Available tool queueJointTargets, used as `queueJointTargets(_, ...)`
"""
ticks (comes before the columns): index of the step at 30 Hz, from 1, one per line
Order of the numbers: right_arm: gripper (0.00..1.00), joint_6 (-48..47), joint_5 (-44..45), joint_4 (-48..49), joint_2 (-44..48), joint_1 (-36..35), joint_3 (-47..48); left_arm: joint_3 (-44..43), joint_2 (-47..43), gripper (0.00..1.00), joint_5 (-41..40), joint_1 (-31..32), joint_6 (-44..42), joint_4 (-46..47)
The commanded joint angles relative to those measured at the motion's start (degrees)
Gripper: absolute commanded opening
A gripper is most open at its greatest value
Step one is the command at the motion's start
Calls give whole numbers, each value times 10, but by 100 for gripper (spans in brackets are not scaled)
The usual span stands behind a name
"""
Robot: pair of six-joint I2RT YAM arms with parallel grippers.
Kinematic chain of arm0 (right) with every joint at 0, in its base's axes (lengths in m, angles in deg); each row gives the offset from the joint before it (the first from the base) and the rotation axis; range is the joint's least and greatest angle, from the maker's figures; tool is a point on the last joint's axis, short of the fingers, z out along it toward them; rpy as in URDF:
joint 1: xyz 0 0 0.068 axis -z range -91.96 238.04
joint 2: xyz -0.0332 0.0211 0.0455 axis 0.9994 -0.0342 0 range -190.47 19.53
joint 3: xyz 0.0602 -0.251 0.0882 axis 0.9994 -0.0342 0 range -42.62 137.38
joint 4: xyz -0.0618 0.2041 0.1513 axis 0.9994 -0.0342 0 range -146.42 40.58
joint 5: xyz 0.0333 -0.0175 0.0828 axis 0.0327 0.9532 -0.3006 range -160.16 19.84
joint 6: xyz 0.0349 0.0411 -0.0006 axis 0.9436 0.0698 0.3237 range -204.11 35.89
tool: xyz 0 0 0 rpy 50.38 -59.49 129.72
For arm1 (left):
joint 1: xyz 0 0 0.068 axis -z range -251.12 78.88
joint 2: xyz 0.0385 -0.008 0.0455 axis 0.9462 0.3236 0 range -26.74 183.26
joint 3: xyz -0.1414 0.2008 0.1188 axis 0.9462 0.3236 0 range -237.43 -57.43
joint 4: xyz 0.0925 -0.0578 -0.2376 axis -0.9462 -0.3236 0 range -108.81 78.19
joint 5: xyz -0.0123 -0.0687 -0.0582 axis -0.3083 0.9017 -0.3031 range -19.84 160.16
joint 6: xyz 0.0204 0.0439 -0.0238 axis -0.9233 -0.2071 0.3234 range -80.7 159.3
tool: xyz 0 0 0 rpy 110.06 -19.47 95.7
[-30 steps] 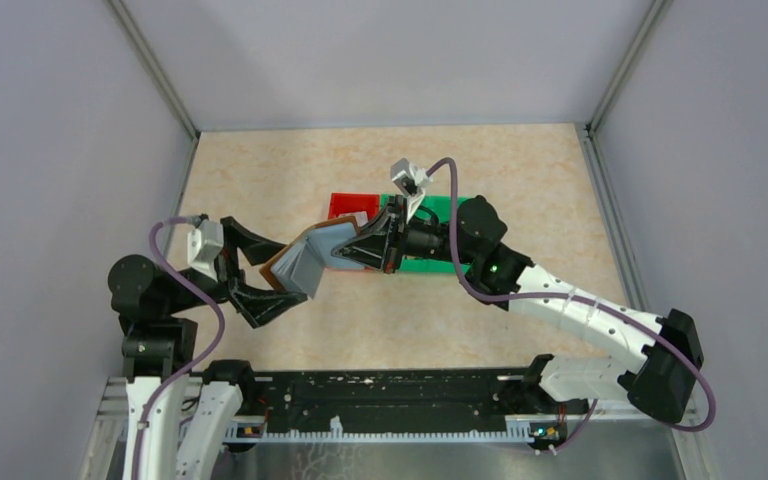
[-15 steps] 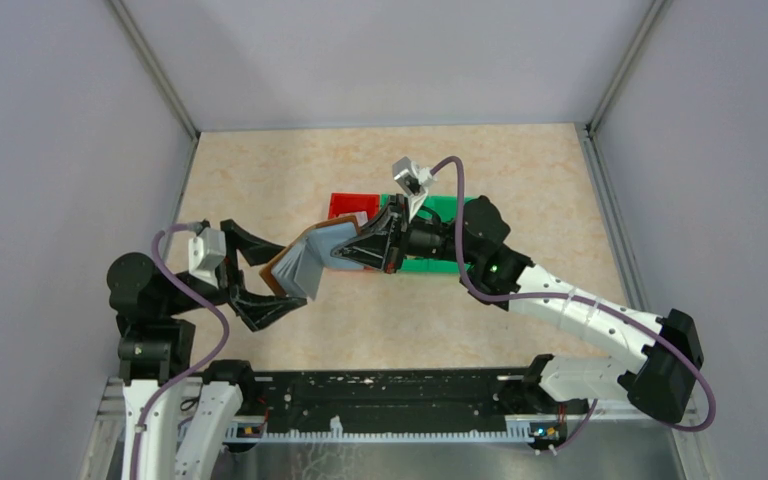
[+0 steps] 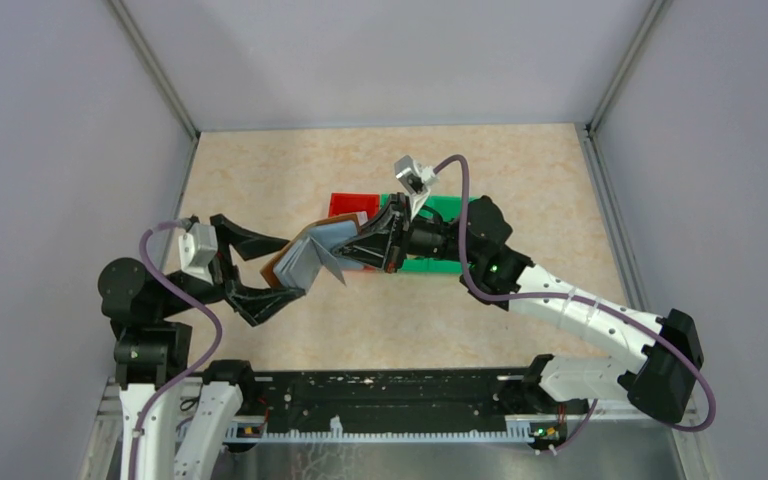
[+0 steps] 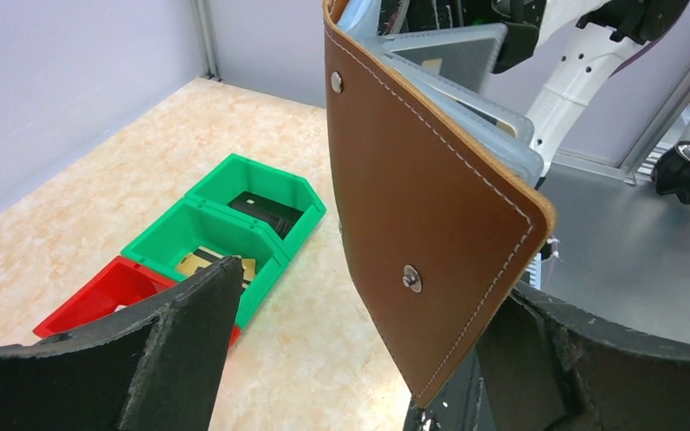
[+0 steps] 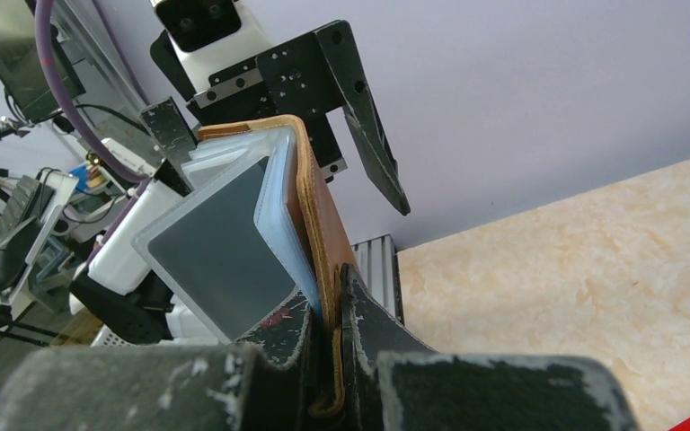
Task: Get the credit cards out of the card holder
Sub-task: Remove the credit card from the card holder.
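Card holder [image 3: 305, 258] hangs open in the air above the middle of the table [image 3: 520, 180], slung between the two arms, its brown cover tilted and its pale sleeves fanned out. Nearest, on the left, the left gripper [image 3: 293, 268] is spread as wide as it goes, with one finger on either side of the holder's free end. Its wrist view shows the brown cover in the gap, closer to one finger. Whether it touches that finger cannot be told, but nothing is pinched. From there the card holder's long axis runs right and slightly farther away to the right gripper [image 5: 332, 346], whose fingers are pressed together on the edge of the cover and appear to carry its whole weight. A grey card [image 5: 216, 256] sits in a clear sleeve that points toward the left arm. The left gripper is therefore the nearer one for drawing it out, and the pull would likely go left and near, away from the clamped edge. Beyond, on the table, lie the green bins [image 4: 274, 269] and a red bin [image 4: 90, 301].
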Motion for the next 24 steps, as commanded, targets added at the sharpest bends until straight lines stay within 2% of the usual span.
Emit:
queueJointTargets(1,0,10,-8,56,3,3,3,1,-7,96,-24,1,17,22)
queueJointTargets(6,0,15,-15,66,4,3,-3,6,-7,94,-67,1,7,16)
queueJointTargets(12,0,35,-28,96,0,3,-15,9,-6,84,-159,1,3,3)
queueJointTargets(16,0,39,-32,100,-1,3,-16,10,-6,80,-164,1,2,0)
queueJointTargets(18,0,42,-37,102,-5,3,-15,10,-6,81,-153,1,6,3)
queueJointTargets(24,0,59,-67,106,-22,2,-10,9,-6,93,-98,1,5,12)
